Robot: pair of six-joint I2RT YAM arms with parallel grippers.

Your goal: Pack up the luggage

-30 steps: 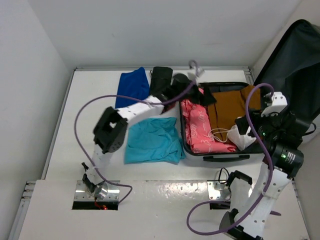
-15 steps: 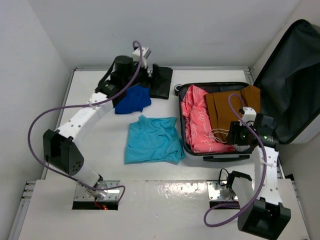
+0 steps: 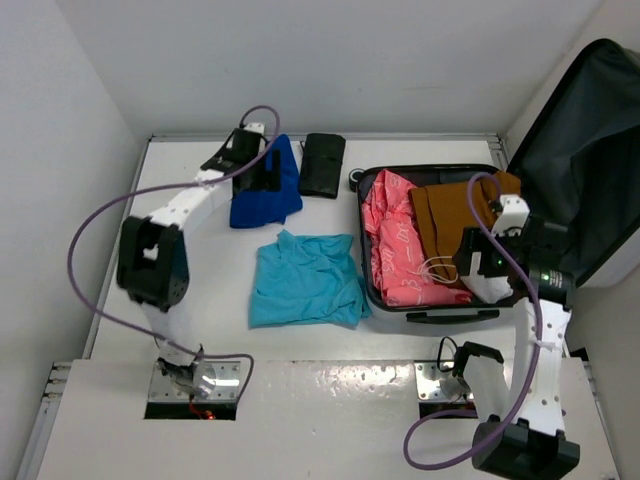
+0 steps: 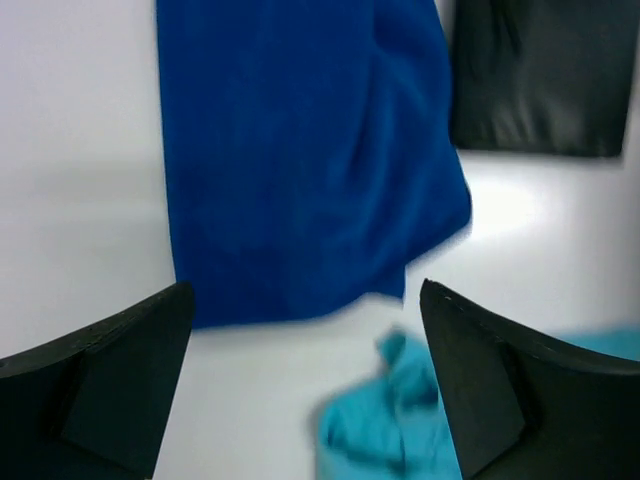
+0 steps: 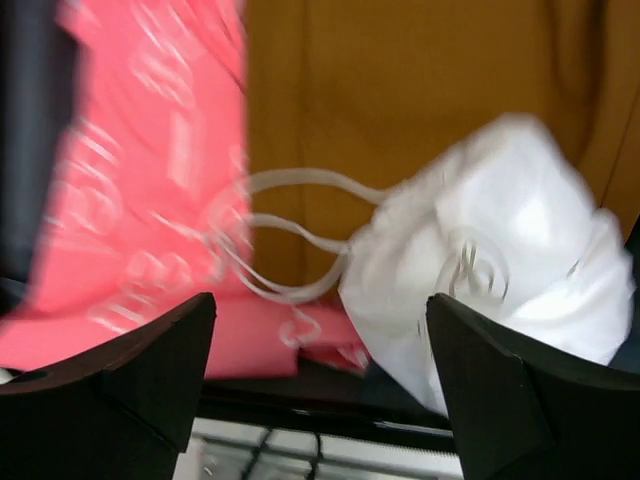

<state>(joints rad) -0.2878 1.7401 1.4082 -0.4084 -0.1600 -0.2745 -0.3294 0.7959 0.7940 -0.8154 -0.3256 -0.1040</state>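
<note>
The luggage [image 3: 395, 305] lies open at the right side of the table [image 3: 200, 300]. Its lid is propped upright against the right wall, and its near rim stops short of the table's front edge. Inside it are three things: one pink patterned garment [image 3: 392, 245] along the luggage's left wall, one brown garment [image 3: 445, 215] to the right of that, and one white drawstring pouch [image 5: 500, 240] at the near-right corner, its cords trailing onto the pink cloth.

Left of the luggage lie three more. One black folded item [image 3: 323, 165] sits nearest its far-left corner, with one royal-blue cloth [image 4: 290, 150] farther left. One turquoise shirt [image 3: 305, 280] lies just beside its left wall. Bare table runs left of the shirt and in front of it (the widest open stretch).

The left gripper [image 4: 307, 300] hangs over the blue cloth's near edge, fingers spread wide, nothing between them. The right gripper [image 5: 318, 305] hangs inside the luggage above the pouch's cords, jaws likewise wide apart and empty.
</note>
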